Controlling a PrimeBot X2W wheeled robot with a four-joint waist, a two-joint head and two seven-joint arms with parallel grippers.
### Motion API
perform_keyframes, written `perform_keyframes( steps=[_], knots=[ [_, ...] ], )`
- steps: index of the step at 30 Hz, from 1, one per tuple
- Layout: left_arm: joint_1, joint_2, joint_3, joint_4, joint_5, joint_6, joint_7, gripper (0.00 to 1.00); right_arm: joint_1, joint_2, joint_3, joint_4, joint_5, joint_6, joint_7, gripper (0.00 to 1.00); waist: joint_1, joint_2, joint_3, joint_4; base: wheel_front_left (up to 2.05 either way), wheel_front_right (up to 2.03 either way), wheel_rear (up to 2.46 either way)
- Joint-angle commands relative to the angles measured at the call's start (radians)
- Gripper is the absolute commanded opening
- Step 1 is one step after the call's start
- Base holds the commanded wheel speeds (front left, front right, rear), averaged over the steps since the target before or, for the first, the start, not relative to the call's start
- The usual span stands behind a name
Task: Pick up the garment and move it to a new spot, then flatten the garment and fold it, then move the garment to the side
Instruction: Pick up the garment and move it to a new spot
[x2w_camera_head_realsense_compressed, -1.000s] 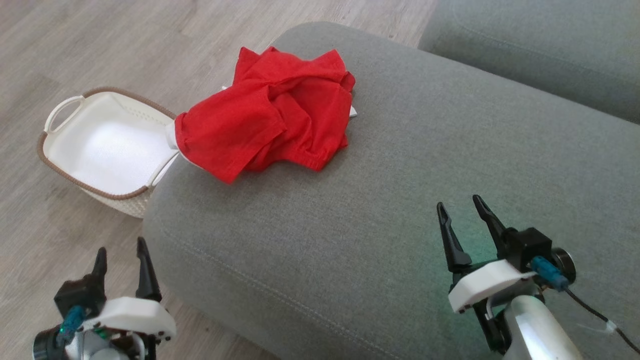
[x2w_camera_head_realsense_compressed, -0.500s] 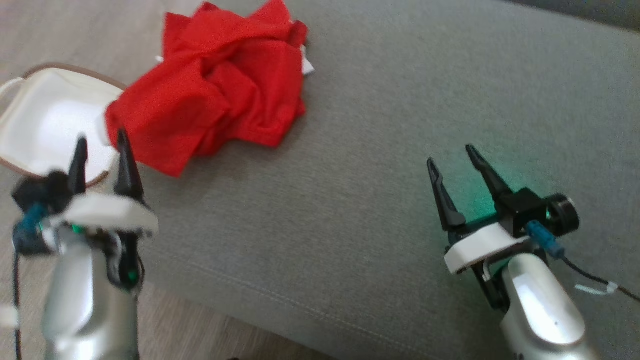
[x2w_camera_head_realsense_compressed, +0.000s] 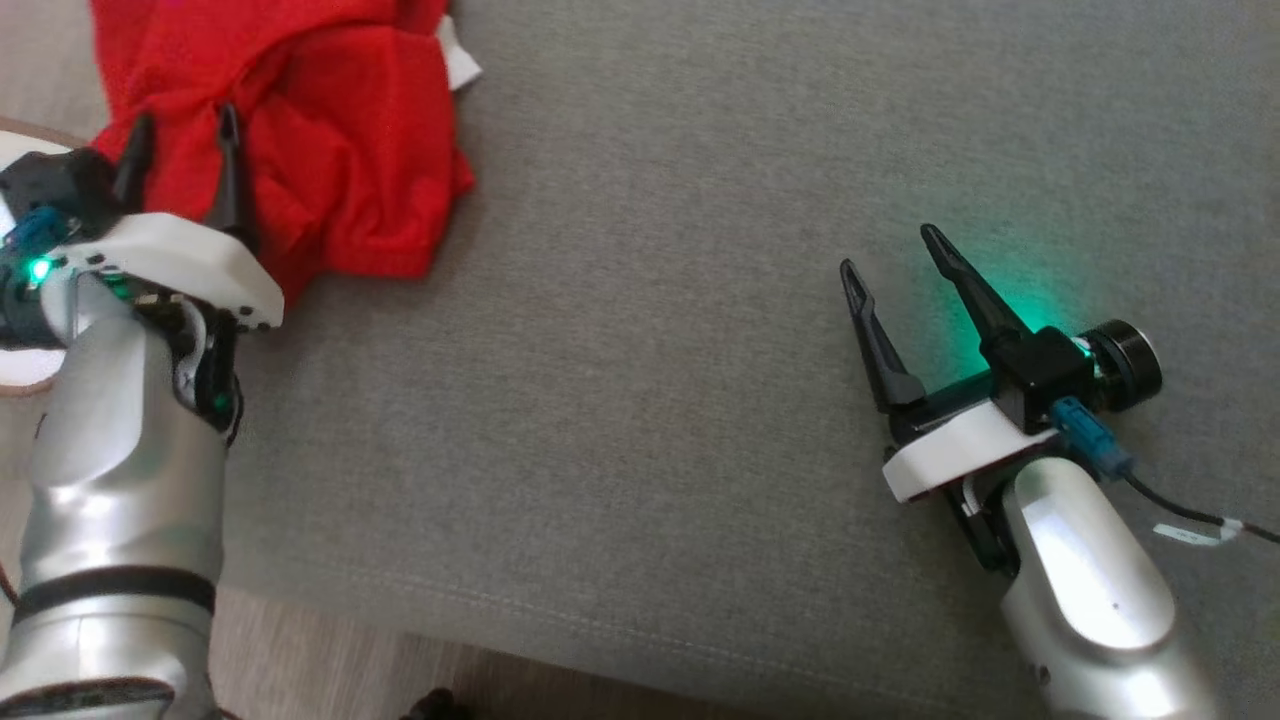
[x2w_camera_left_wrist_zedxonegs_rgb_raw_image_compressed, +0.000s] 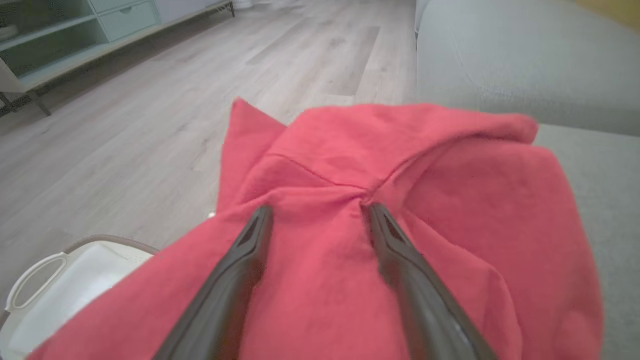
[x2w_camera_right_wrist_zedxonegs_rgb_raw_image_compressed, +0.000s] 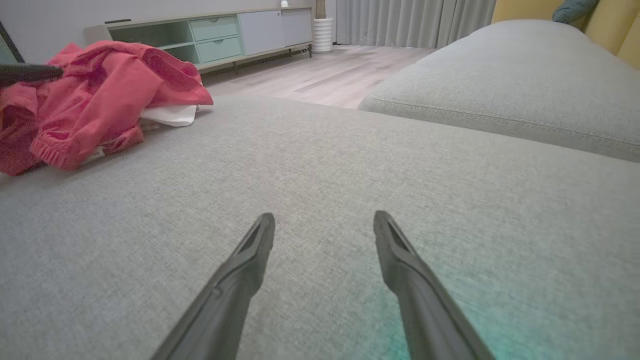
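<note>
A broad grey sofa cushion (x2w_camera_head_realsense_compressed: 650, 400) carries everything, with a second grey cushion (x2w_camera_right_wrist_zedxonegs_rgb_raw_image_compressed: 500, 80) behind it and pale wood floor (x2w_camera_left_wrist_zedxonegs_rgb_raw_image_compressed: 125, 125) beyond, where a low green-and-grey sideboard (x2w_camera_right_wrist_zedxonegs_rgb_raw_image_compressed: 210, 37) stands along the wall. The red garment (x2w_camera_head_realsense_compressed: 340, 150) lies crumpled in a heap at the cushion's far left corner, right at the edge. It is bunched too much to give a clear long axis. In the head view it spreads from the upper left down to a gathered hem that points toward the middle of the cushion. A scrap of white cloth (x2w_camera_right_wrist_zedxonegs_rgb_raw_image_compressed: 170, 115) peeks out from under its far side. Beside that corner, on the floor, sits a white basket (x2w_camera_left_wrist_zedxonegs_rgb_raw_image_compressed: 75, 280) with a brown rim and a loop handle. The part of its inside that shows is plain white, and the garment's near edge overlaps it in the left wrist view, hiding the rest. The left tool (x2w_camera_head_realsense_compressed: 187, 115) is over the garment with its fingers spread wide on either side of a puckered fold. Nothing is pinched, and whether the tips touch the cloth cannot be told. The right tool (x2w_camera_head_realsense_compressed: 888, 248) hangs low over bare cushion, well apart from the garment, fingers wide and holding nothing.
</note>
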Motion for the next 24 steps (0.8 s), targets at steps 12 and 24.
perform_keyframes(
  steps=[12,24],
  knots=[
    [-0.128,0.113,-0.011,0.228,0.012,0.022,0.030,0.00,-0.026,0.026,0.006,-0.017,0.020,0.007,-0.011,1.00,-0.0002,0.0000,0.018,-0.068,0.00,0.00,0.00],
    [-0.205,0.094,-0.064,-0.006,0.041,0.034,-0.006,0.00,0.008,0.051,-0.014,-0.017,0.061,0.007,-0.011,1.00,-0.0002,0.0000,-0.085,-0.156,0.00,0.00,0.00]
  ],
)
